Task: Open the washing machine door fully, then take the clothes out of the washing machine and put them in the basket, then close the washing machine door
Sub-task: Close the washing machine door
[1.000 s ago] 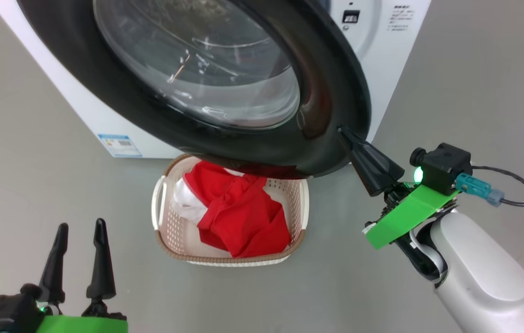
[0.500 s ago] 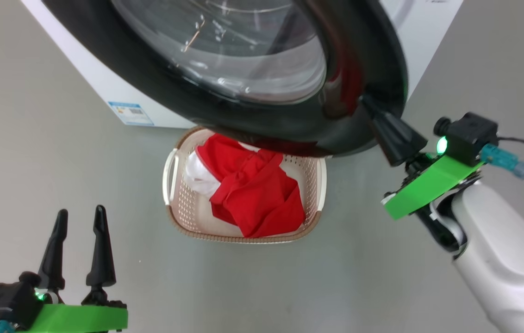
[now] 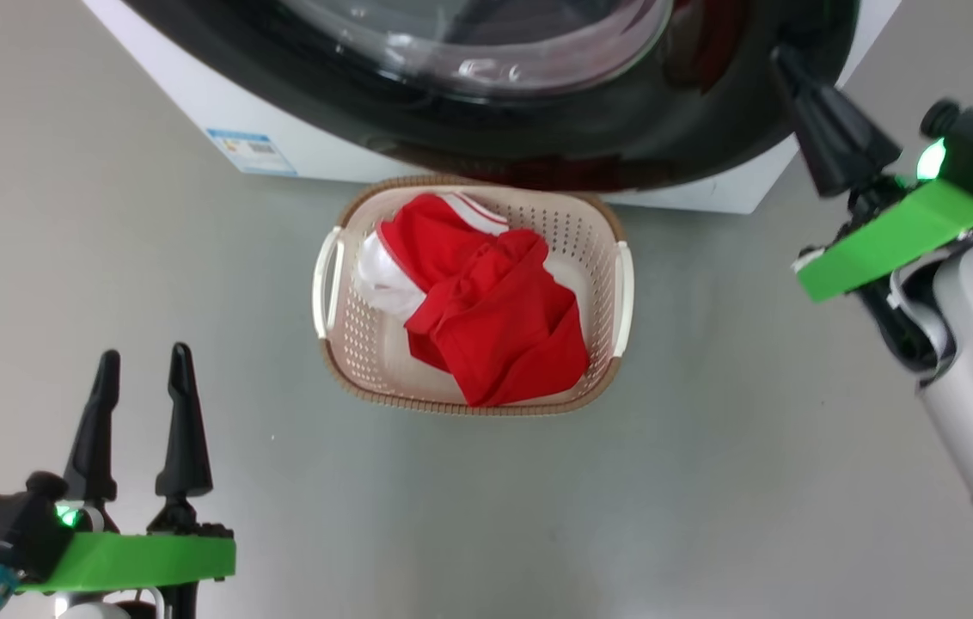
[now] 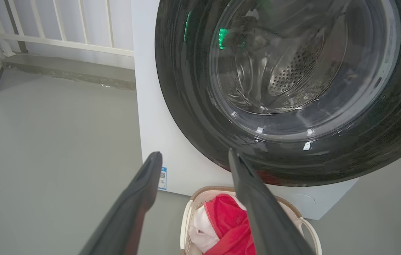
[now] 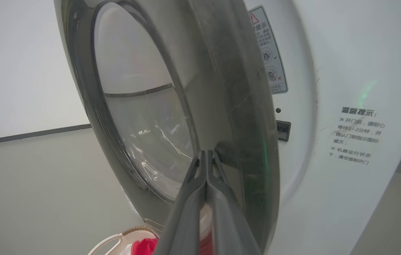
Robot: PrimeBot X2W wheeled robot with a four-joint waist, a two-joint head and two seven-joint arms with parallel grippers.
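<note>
Red jerseys (image 3: 495, 318) are lying in the basket (image 3: 469, 406) before the washing machine (image 3: 194, 103), so unloading is looking done, while the clenched right hand (image 3: 783, 58) is touching the ajar washing machine door (image 3: 667, 129) and the released left hand (image 3: 144, 354) is hovering apart.

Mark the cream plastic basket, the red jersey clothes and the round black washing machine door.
cream plastic basket (image 3: 353, 340), head view, left inner wall
red jersey clothes (image 3: 504, 331), head view, heap's middle
round black washing machine door (image 4: 182, 99), left wrist view, black frame

The clothes (image 3: 495, 318) lie in the basket (image 3: 366, 344), before the washing machine (image 3: 186, 82).
</note>
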